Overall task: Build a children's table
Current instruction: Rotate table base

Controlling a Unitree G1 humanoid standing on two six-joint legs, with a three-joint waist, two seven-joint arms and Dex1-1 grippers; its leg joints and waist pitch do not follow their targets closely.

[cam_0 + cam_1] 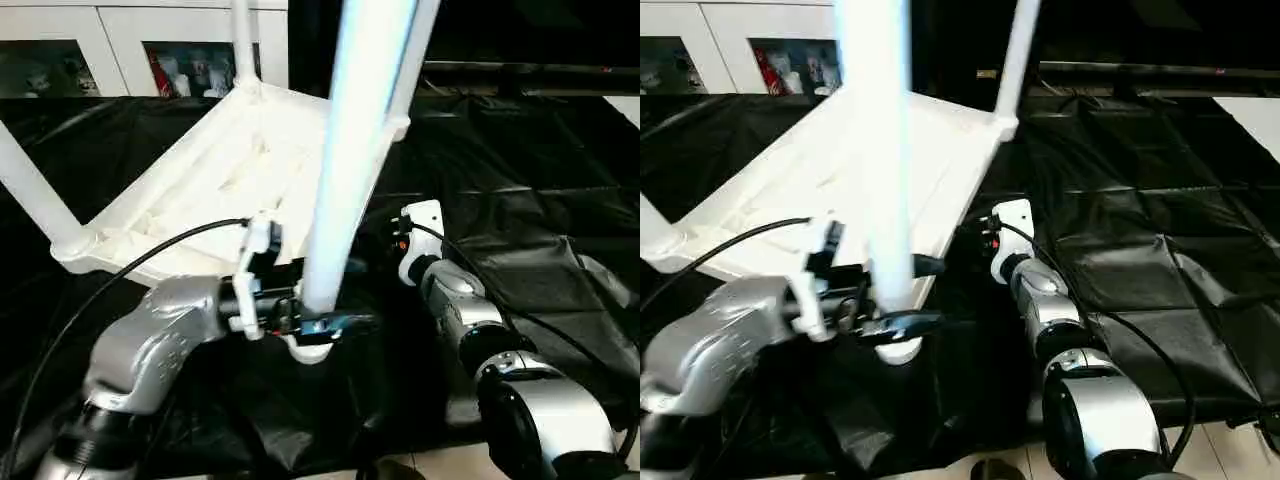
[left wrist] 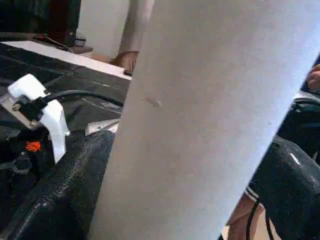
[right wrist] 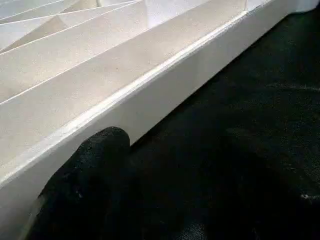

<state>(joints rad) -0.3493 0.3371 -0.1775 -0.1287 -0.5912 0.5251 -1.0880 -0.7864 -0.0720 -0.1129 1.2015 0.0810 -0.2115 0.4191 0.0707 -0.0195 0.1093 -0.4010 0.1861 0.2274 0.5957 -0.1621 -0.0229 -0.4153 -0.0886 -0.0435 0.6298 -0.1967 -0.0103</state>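
The children's table [image 1: 230, 160] lies upside down on black cloth, its white legs pointing up. The near leg [image 1: 345, 150] stands in the near corner socket. My left gripper [image 1: 315, 310] is shut on this leg just above its base, and the left wrist view shows one black finger [image 2: 60, 190] on each side, touching the leg [image 2: 200, 125]. My right gripper [image 1: 385, 250] is open beside the table's right rim. One of its fingers [image 3: 85, 175] rests against the outer wall of the rim [image 3: 165, 85], with nothing held.
A white cabinet with glass doors [image 1: 120, 50] stands behind the table. Black cloth [image 1: 520, 200] covers the ground to the right, and pale floor [image 1: 440, 465] shows at the near edge. Part of a person [image 2: 127, 60] shows beyond the cloth.
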